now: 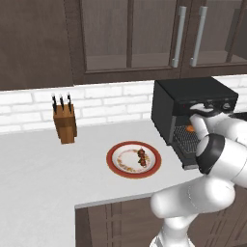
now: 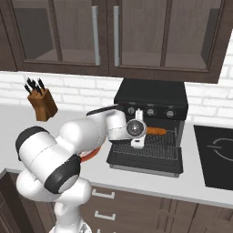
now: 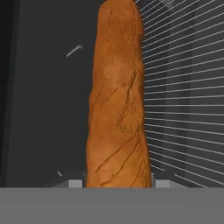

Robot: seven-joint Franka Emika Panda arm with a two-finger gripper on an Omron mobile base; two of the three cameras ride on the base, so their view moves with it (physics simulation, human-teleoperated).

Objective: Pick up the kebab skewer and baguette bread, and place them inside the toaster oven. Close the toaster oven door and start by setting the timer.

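Baguette bread [image 3: 116, 105] between the fingers [image 3: 75, 183]

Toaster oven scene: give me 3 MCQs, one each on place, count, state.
1. Where is the kebab skewer?
A on the plate
B on the oven rack
C in the knife block

2. How many knobs on the toaster oven?
A one
B three
C five

3. What is the state of the toaster oven door?
A shut
B dropped open
C removed

A: the skewer lies on the red-rimmed plate.
B: three round knobs sit in a row.
B: the door lies flat, with the baguette bread at the pincer over the rack.
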